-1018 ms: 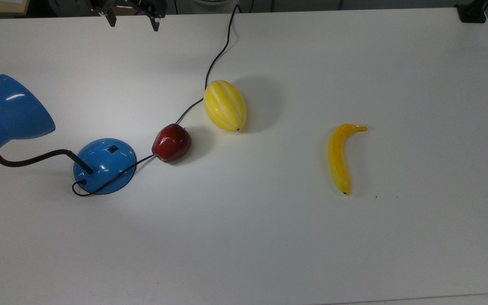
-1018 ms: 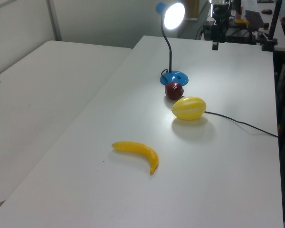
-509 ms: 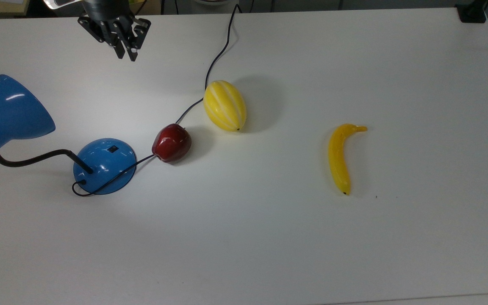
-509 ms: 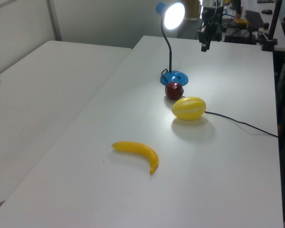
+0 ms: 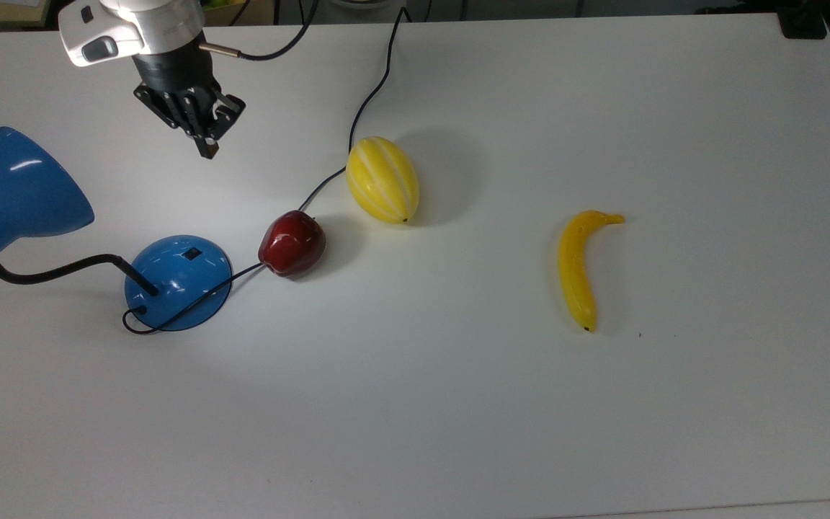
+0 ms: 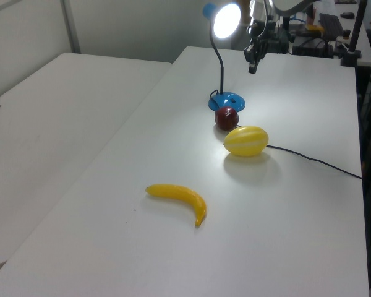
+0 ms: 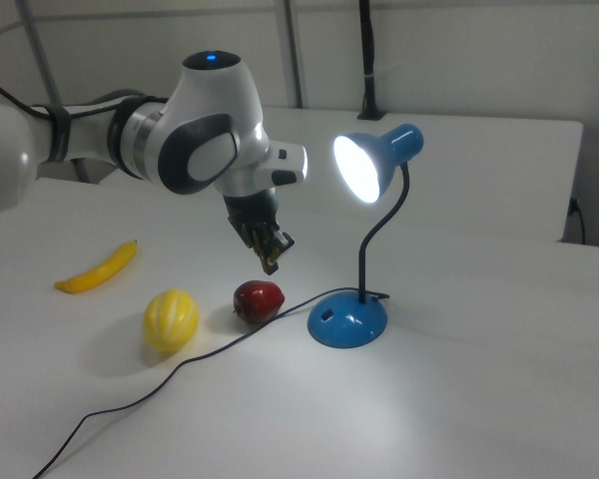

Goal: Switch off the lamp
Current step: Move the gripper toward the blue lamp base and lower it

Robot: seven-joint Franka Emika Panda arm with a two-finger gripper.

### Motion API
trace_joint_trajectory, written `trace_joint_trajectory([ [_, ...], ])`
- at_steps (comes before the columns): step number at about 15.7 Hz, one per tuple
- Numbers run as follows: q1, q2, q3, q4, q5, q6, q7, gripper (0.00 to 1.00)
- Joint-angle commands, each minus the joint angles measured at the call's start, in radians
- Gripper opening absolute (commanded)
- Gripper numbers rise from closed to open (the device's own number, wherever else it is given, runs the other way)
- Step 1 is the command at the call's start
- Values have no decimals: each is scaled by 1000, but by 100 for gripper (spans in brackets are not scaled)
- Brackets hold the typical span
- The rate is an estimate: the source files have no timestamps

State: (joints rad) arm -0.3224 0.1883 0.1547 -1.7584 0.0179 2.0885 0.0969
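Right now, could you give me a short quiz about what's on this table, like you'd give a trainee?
1. True or false: the lamp is lit.
2. Which fruit lies nearest the lamp's base? A) banana B) red apple C) yellow melon
3. Fill in: the tool hangs above the table, touching ____.

Key:
1. True; the shade glows in the right view.
2. B; the apple sits beside the base, over the cord.
3. Nothing; it is apart from the lamp and fruit.
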Motion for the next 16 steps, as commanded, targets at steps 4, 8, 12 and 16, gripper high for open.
trace_joint_trajectory([
  [4,9,45,-1,7,13,101,90,0],
  [8,-6,48,-3,8,-16,105,83,0],
  [12,-33,94,-1,11,-88,114,87,0],
  [16,-37,135,-3,10,-93,205,132,0],
])
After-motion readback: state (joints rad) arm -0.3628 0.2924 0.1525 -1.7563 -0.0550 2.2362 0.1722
